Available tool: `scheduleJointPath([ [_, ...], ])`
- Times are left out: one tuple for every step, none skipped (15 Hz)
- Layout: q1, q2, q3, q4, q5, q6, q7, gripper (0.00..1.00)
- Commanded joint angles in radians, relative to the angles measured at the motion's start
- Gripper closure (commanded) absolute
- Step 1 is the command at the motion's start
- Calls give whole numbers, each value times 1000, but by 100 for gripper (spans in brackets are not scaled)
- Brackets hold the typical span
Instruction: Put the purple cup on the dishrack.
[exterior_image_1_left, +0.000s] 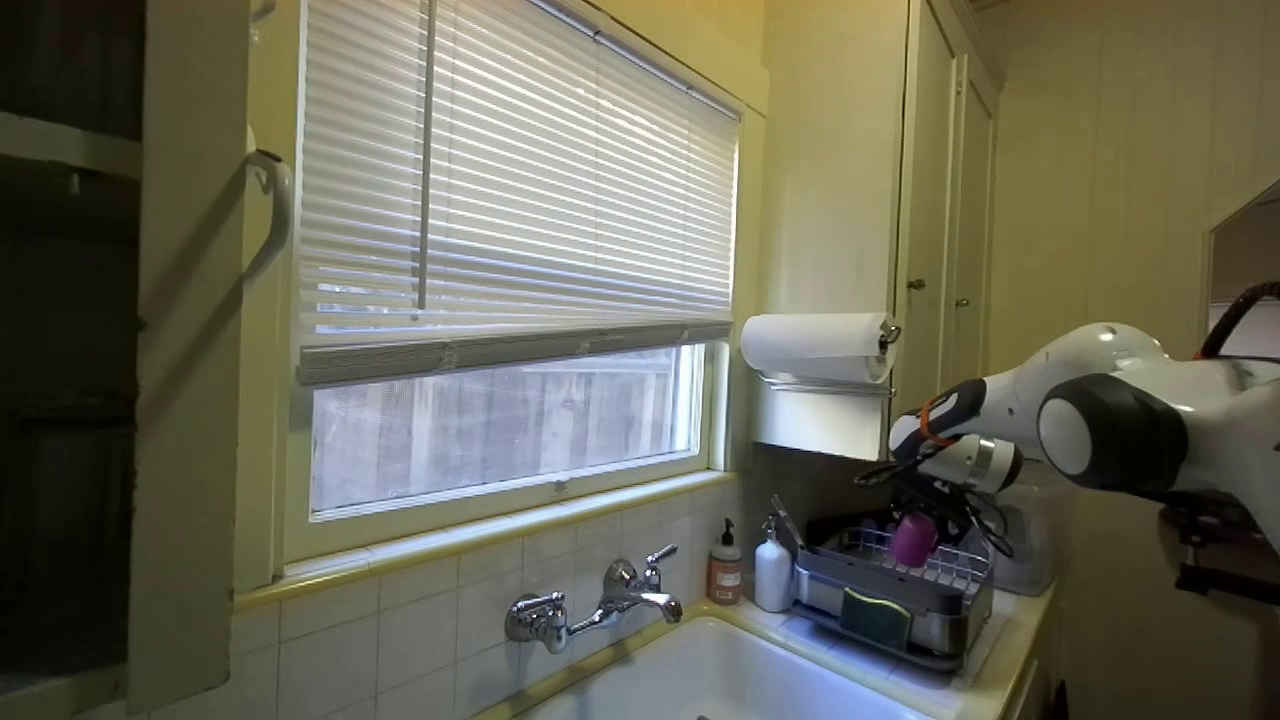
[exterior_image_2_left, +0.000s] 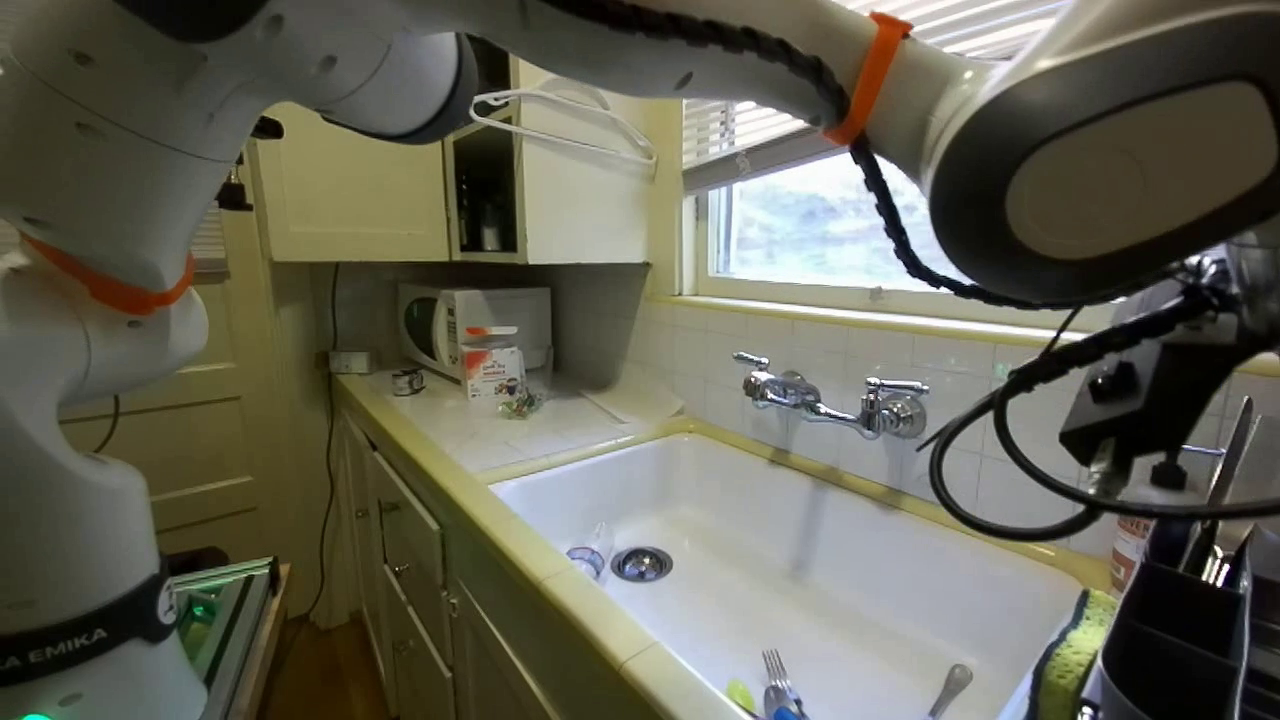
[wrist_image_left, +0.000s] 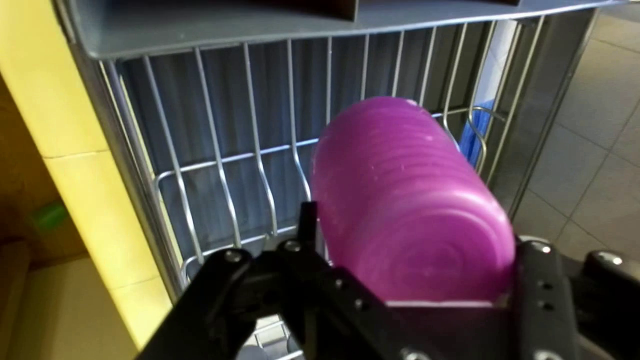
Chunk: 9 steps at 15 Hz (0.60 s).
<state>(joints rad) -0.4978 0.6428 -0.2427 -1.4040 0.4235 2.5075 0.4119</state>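
You hold the purple cup (wrist_image_left: 410, 210) between your fingers (wrist_image_left: 542, 295) over the wire dishrack (exterior_image_1_left: 822, 595), base facing the wrist view; whether cup touches rack is unclear.

In both exterior views the white arm (exterior_image_1_left: 1110, 425) reaches out, bent at several joints, with its wrist (exterior_image_1_left: 970, 462) at the far end. The black gripper (wrist_image_left: 421, 235) hangs below the wrist. In the wrist view its two fingers (wrist_image_left: 542, 300) stand parted, clasping what lies between them.
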Motion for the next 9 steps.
scheduleJointPath([
  [-26, 132, 9, 142, 23, -76, 82, 51],
  [-26, 157, 8, 160, 19, -84, 100, 51],
  [-28, 178, 14, 177, 21, -85, 109, 51],
  [-33, 199, 22, 195, 26, -90, 116, 51],
  [-34, 220, 29, 213, 27, -88, 122, 10],
  [-37, 235, 36, 232, 27, -96, 127, 6],
  [-34, 245, 32, 248, 20, -100, 142, 1],
  [-32, 247, 27, 257, 12, -106, 155, 0],
  [-27, 244, 14, 268, -1, -114, 173, 0],
])
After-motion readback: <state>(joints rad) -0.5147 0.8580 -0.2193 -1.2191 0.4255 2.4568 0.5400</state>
